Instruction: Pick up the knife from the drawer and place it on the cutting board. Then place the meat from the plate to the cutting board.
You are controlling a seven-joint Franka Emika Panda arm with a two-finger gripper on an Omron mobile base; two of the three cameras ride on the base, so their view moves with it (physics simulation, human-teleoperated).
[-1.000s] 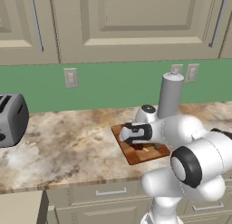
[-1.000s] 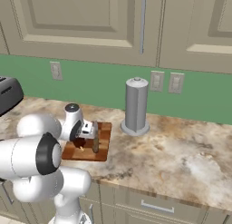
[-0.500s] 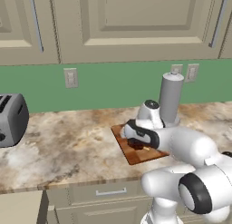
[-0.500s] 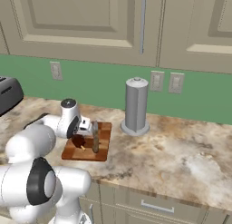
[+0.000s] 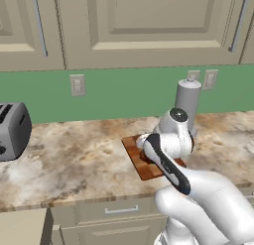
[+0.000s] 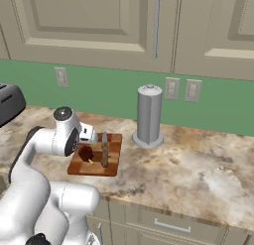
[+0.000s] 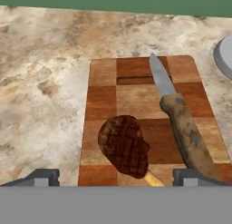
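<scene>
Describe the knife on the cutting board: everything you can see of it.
The knife is slim, with a narrow grey metal blade tapering to a point and a worn, mottled brown wooden handle. It lies flat on the checkered wooden cutting board, along one long side, blade tip near the board's far edge and handle toward the camera in the hand view. All but its very tip stays within the board. The meat lies beside the handle, apart from it. The gripper hovers open above the board's near end and does not touch the knife.

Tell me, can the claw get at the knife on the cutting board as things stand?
Probably yes. The claw hangs open just above the cutting board; the knife lies bare beside the meat, with nothing on top.
</scene>
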